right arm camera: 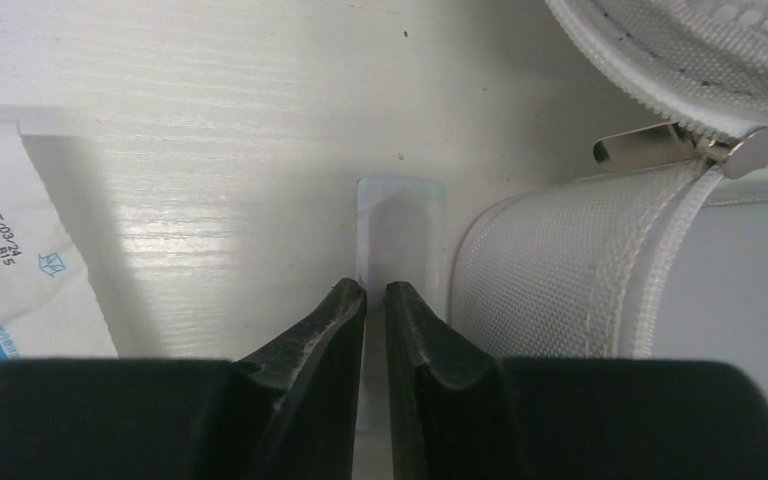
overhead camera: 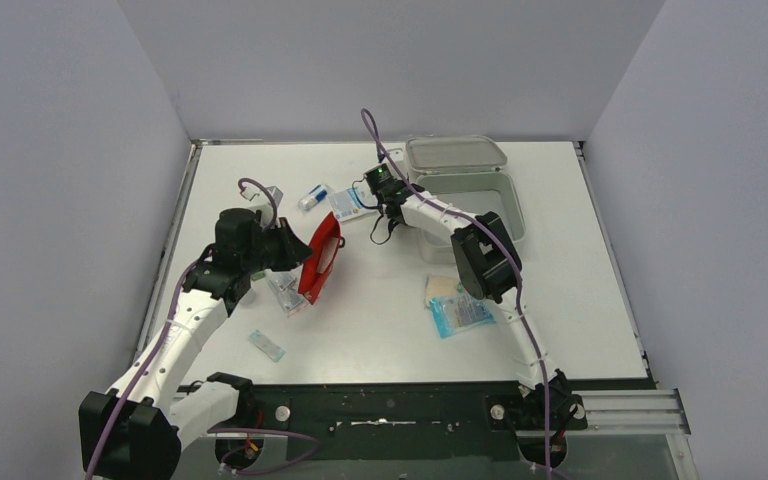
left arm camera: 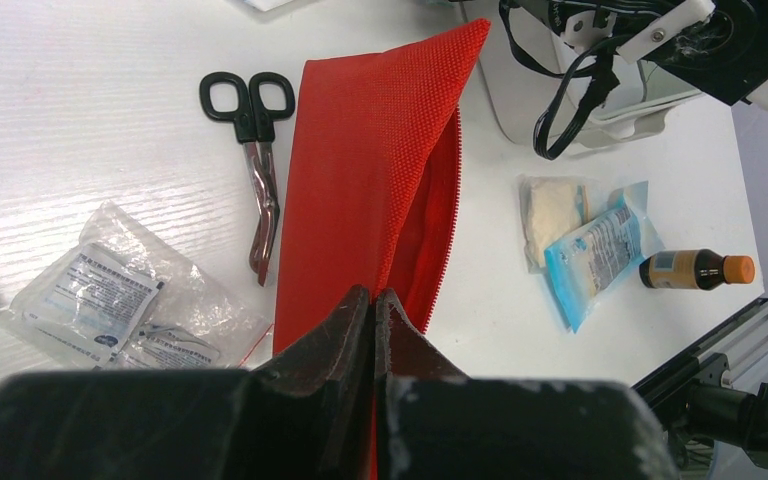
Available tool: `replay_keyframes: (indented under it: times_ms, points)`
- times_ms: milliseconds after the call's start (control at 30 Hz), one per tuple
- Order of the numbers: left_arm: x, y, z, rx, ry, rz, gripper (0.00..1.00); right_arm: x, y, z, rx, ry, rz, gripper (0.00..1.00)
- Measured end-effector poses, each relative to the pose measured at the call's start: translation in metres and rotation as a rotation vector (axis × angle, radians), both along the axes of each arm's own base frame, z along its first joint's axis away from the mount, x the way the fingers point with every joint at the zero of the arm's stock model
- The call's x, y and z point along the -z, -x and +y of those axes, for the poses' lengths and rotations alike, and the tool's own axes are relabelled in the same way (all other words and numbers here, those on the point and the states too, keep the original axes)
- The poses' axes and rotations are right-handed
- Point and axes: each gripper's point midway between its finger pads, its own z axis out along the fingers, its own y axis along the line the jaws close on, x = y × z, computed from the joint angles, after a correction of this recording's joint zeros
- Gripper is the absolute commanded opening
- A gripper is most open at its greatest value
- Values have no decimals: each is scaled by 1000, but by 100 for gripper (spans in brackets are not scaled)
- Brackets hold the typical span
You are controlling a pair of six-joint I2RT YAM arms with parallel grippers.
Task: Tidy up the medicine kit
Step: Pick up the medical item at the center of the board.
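The medicine kit (overhead camera: pixel 505 200) is a pale white zip case at the back right with its lid (overhead camera: pixel 455 152) swung open; its mesh wall (right arm camera: pixel 550 270) fills the right of the right wrist view. My right gripper (overhead camera: pixel 378 185) (right arm camera: pixel 375 288) is down at the kit's left corner, its jaws a narrow slit apart over a small pale-blue packet (right arm camera: pixel 400 215) lying on the table. I cannot tell whether the jaws pinch the packet. My left gripper (overhead camera: pixel 295 245) (left arm camera: pixel 372 295) is shut on the edge of the red pouch (overhead camera: pixel 322 258) (left arm camera: pixel 370 150), which stands tilted with its zip open.
Black-handled scissors (left arm camera: pixel 255 150) and clear bags of sachets (left arm camera: pixel 110 295) lie left of the pouch. A blue packet (overhead camera: pixel 460 315), a gauze pack (left arm camera: pixel 550 205) and a brown bottle (left arm camera: pixel 695 268) lie to its right. A flat white-blue packet lies by the right gripper, a small strip (overhead camera: pixel 267 345) nearer the front.
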Motion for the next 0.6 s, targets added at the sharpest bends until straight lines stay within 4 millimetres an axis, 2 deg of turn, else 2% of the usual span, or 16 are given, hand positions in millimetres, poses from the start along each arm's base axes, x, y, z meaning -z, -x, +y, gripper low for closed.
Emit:
replay_keyframes:
  times_ms: [167,333,600]
  points:
    - [0,0,0,0,-1,1,0,2,2,7,-28,-13,0,0]
    - [2,0,1,-2,-8,4,0,2,11,10,-57,-25,12,0]
    - [0,0,4,-10,-10,-1,0,1,54,16,-130,-85,95,0]
